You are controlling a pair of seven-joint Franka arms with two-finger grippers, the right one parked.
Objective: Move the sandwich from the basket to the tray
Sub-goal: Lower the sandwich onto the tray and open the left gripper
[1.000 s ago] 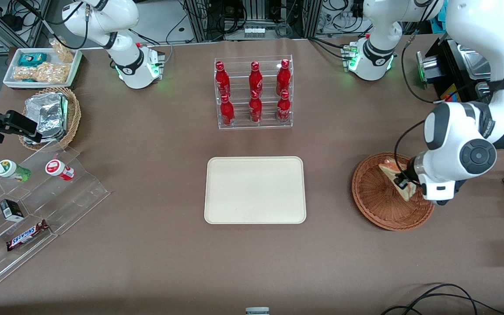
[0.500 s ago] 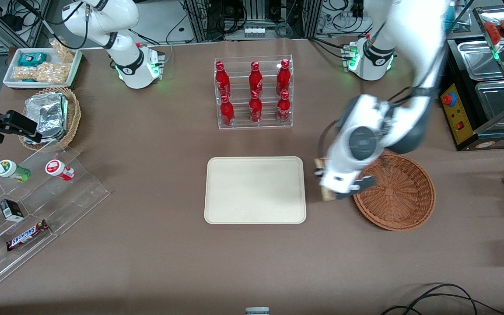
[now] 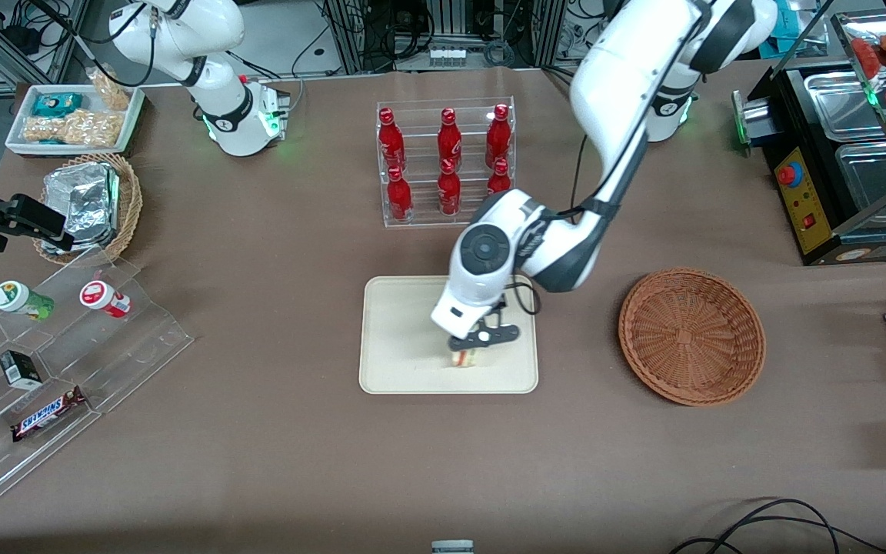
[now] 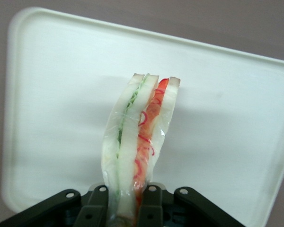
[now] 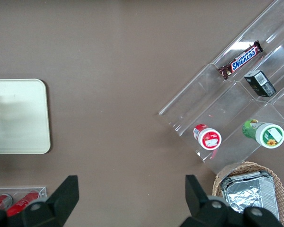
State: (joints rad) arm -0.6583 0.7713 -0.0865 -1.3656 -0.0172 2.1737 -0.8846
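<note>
Hovering over tray [image 3: 397, 338]: pincer [image 3: 472, 348] clamping sandwich [image 4: 137, 146].

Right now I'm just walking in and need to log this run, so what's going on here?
The left arm's gripper holds the sandwich, jaws shut on it, over the cream tray. The sandwich hangs edge-on; whether it touches the tray is unclear. The reddish-brown basket it belongs to sits beside the tray, toward the working arm's end of the table, with nothing in it.
</note>
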